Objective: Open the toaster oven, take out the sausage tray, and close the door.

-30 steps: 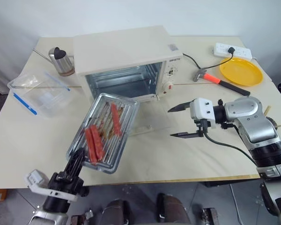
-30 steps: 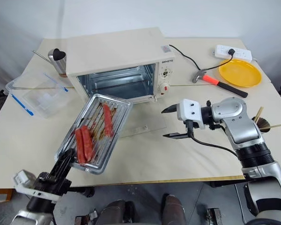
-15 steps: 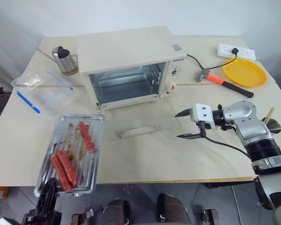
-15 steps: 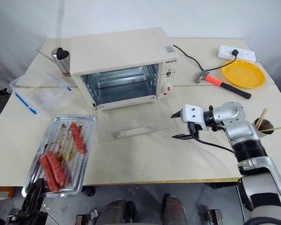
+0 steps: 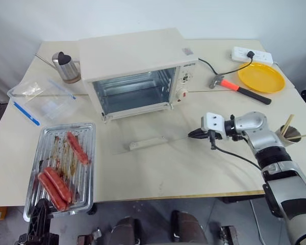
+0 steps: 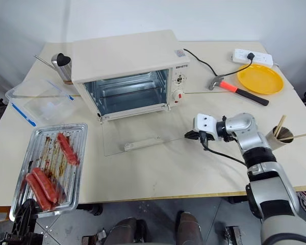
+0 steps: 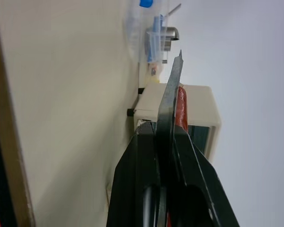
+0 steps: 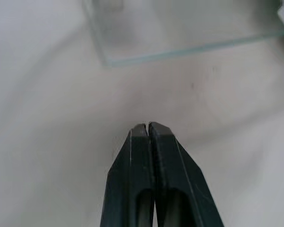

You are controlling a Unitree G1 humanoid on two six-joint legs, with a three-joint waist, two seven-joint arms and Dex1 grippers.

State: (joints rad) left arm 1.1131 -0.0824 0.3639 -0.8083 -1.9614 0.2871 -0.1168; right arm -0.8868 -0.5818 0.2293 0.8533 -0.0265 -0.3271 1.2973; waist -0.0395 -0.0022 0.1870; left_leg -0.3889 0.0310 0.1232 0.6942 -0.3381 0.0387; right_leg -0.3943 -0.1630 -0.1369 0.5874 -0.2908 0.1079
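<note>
While the toaster oven (image 5: pixel 137 69) stands near the middle of the pale, smooth table (image 5: pixel 204 168), its cavity of shiny ribbed metal is seen empty. The oven is a large cream-white box with two knobs on its right panel. Its door (image 5: pixel 150 135), a flat pane of clear glass with a long white bar handle, is laid open on the table just in front of the oven.

In front of the oven and to its left, at the near edge of the table, the sausage tray (image 5: pixel 61 171) is found. It is a shallow rectangular tray of bright metal with a ribbed bottom, and three red-brown sausages are lying in it: two together at the near end, one apart toward the oven. The near rim of the tray is pinched by the left gripper (image 7: pixel 166 142); in the left wrist view the thin metal edge is pressed between the two black fingers.

To the left of the oven a clear plastic box (image 5: pixel 41 99) with blue clips is placed. Well to the right of the oven a round yellow plate (image 5: pixel 261 77) is seen, with a hammer (image 5: pixel 239 88) with an orange handle beside it.

In front of the oven and to its right, just beside the corner of the glass door, the right gripper (image 5: pixel 193 134) is held with its fingers pressed together on nothing.
</note>
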